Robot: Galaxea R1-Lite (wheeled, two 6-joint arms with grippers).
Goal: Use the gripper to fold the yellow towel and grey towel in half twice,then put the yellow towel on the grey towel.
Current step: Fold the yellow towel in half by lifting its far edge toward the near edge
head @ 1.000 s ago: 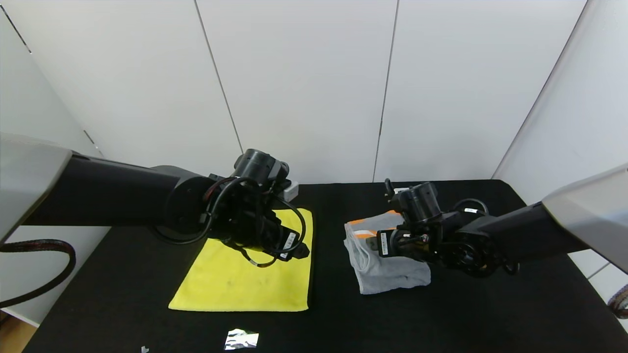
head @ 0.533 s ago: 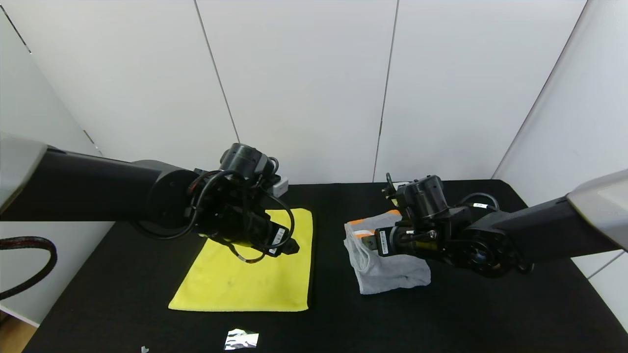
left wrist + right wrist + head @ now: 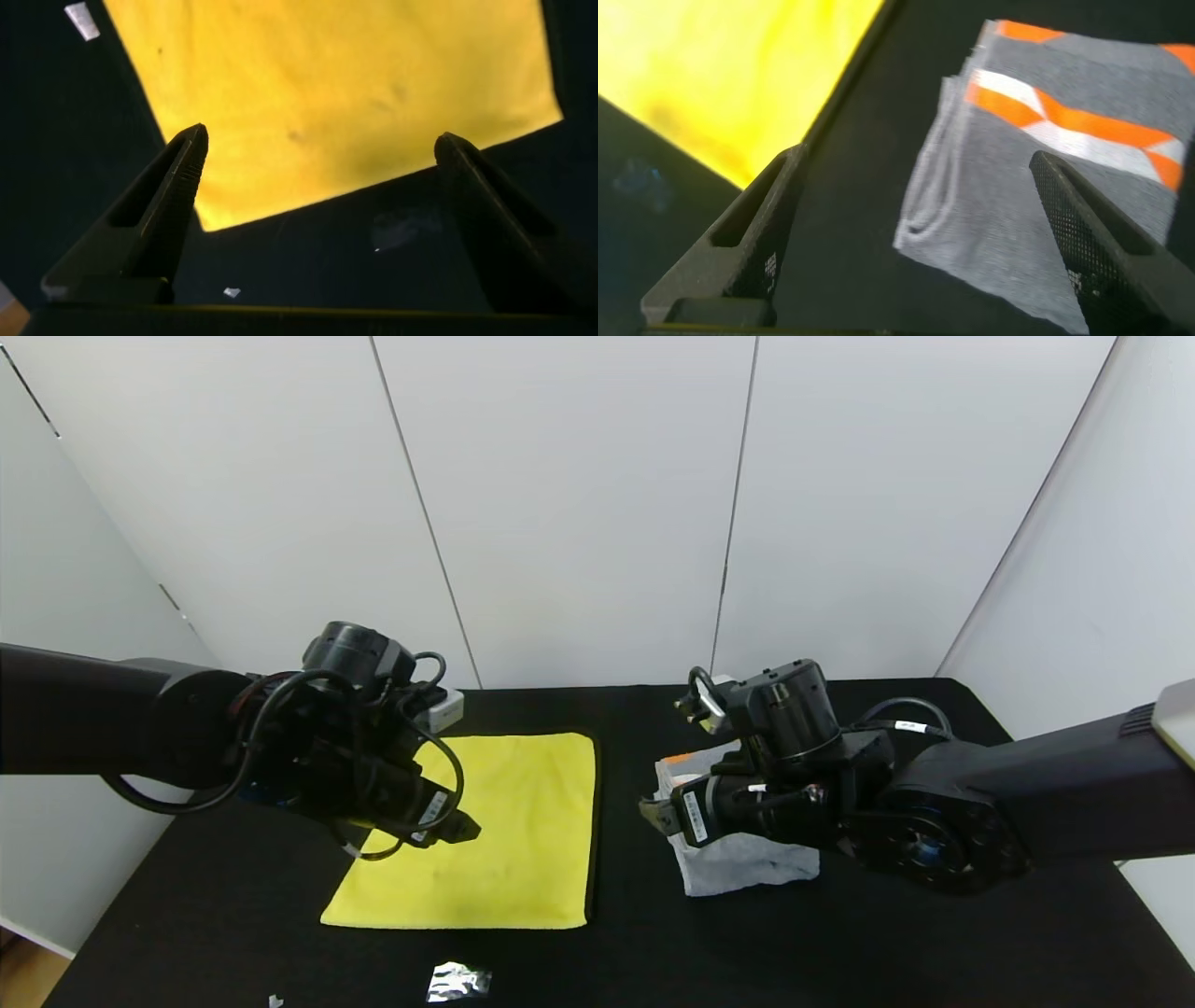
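Left gripper (image 3: 464,828) is being held wide open, empty, over the left part of the yellow towel (image 3: 504,840), spread flat. Right gripper (image 3: 653,814) is being held wide open beside the folded grey towel (image 3: 747,863).

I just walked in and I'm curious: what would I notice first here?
The yellow towel lies flat and bright on the black table, on the robot's left side. To its right sits the grey towel, folded, with orange and white stripes. Both the left end effector and the right end effector hover open, holding nothing.
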